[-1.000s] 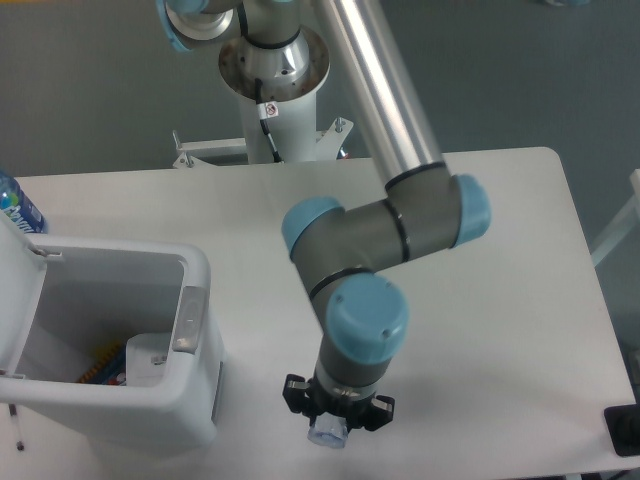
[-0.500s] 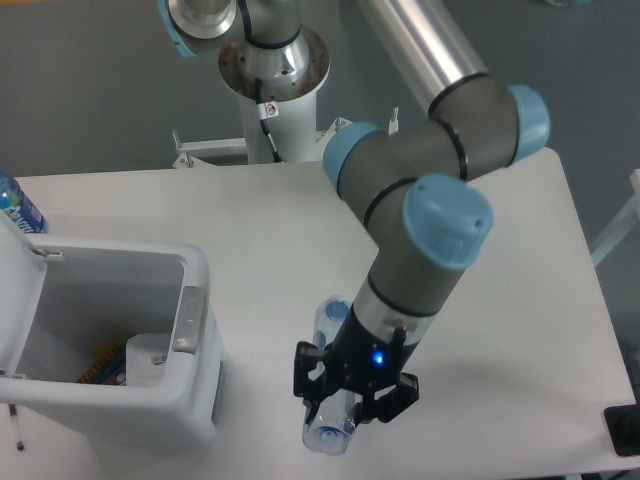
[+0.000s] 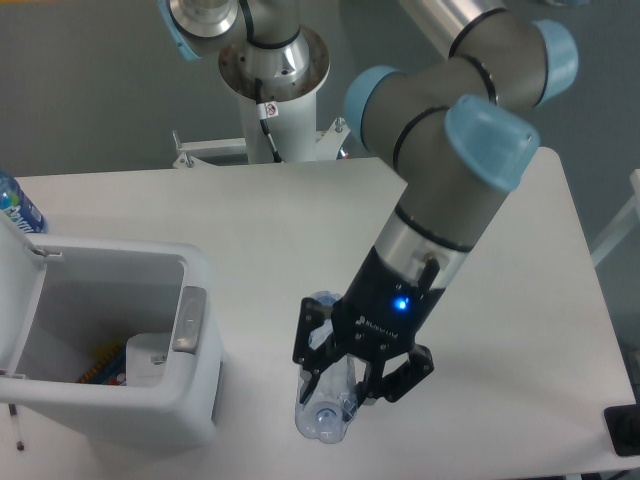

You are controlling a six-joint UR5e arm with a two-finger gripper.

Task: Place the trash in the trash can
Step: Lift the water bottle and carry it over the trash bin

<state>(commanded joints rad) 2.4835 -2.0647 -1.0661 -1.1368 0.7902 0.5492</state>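
Note:
The trash I can see is a slim clear water bottle (image 3: 322, 405), held in the air above the table's front part with its base toward the camera. My gripper (image 3: 350, 372) is lifting it at a tilt from the upper right. The black fingers (image 3: 312, 338) stand on either side of the bottle's middle and look closed on it. The white trash can (image 3: 196, 268) stands at the left with its lid swung open, about a hand's width from the bottle. Inside lie a white item (image 3: 150, 356) and something colourful (image 3: 100, 366).
A bottle with a bright blue label (image 3: 14, 206) stands behind the bin at the far left. The robot's base column (image 3: 274, 90) rises at the table's back edge. A black object (image 3: 624, 430) sits at the front right corner.
The arm has swung up and to the right and now looks larger and tilted. The bottle, mostly hidden under the gripper before, now shows more of its length but is still partly covered by the fingers.

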